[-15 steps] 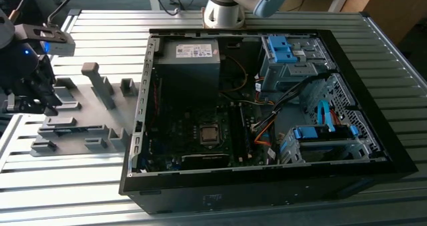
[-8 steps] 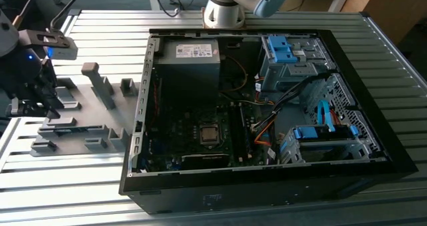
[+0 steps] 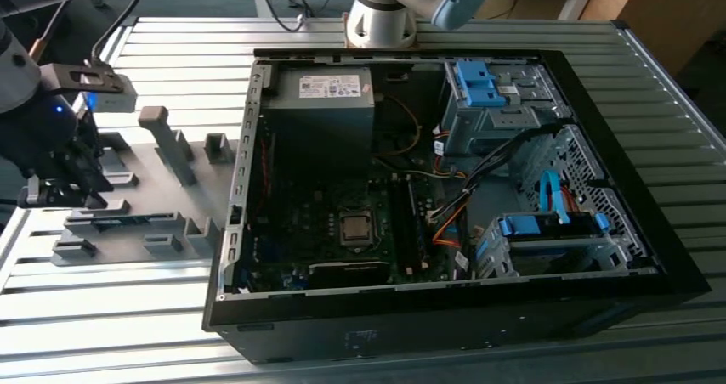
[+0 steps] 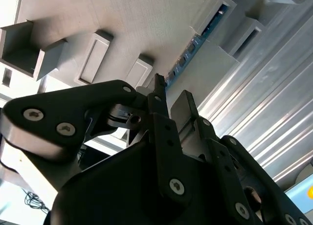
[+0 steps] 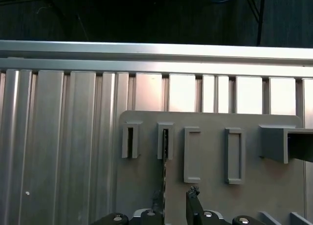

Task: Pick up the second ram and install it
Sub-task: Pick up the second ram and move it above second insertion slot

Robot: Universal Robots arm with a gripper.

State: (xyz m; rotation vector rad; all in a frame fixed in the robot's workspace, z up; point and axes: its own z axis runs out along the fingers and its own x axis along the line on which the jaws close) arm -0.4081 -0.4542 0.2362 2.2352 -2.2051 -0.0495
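The pincer (image 5: 176, 201) hangs low over the grey holder plate (image 5: 210, 198), its fingers (image 5: 194, 193) parted a moderate way and gripping nothing. The memory stick (image 5: 165, 151) stands on edge in its slot blocks. Its long axis runs straight ahead from the pincer toward the plate's far edge. Its near end seems to reach into the gap, closer to one finger than the other. Beyond the plate's far edge lies the slatted table (image 5: 58, 137). In the exterior view, the computer case (image 3: 454, 333) stands just beside the plate, toward the exterior view's right.
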